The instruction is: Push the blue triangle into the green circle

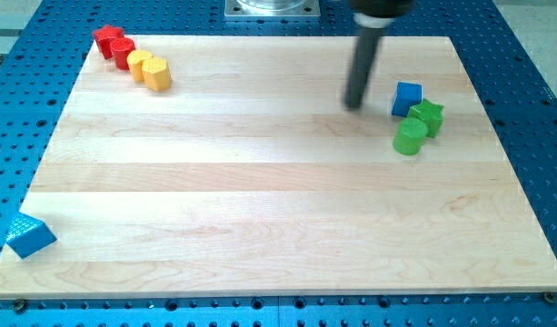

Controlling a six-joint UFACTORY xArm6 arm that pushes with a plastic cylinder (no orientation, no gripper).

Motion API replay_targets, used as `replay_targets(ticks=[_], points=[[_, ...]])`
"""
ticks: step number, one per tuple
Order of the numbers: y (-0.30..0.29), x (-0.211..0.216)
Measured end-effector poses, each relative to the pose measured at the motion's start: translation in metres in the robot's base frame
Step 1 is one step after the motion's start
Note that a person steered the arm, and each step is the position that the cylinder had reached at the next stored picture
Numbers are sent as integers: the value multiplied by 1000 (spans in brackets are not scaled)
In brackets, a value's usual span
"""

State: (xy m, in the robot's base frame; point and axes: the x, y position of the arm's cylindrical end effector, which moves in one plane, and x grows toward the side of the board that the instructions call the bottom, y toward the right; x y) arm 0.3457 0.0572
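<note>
Wooden bench (260, 200) with my tip (354, 105) moving near the view's upper right, just left of the blue cube (407, 97). The arm carries no gripper, only the rod, so nothing opens or closes. The blue triangle (29, 236) lies at the bench's lower-left corner, partly off its edge, well apart from the green circle (409, 138), which touches the green star (428, 116). Judged from this layout, the tip must cross the bench to get behind the triangle.
</note>
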Motion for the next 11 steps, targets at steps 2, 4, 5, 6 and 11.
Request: replay_targets(ticks=[2, 4, 5, 6, 11], points=[[-294, 38], [-362, 109], [-362, 213], [-361, 239], [-277, 130]])
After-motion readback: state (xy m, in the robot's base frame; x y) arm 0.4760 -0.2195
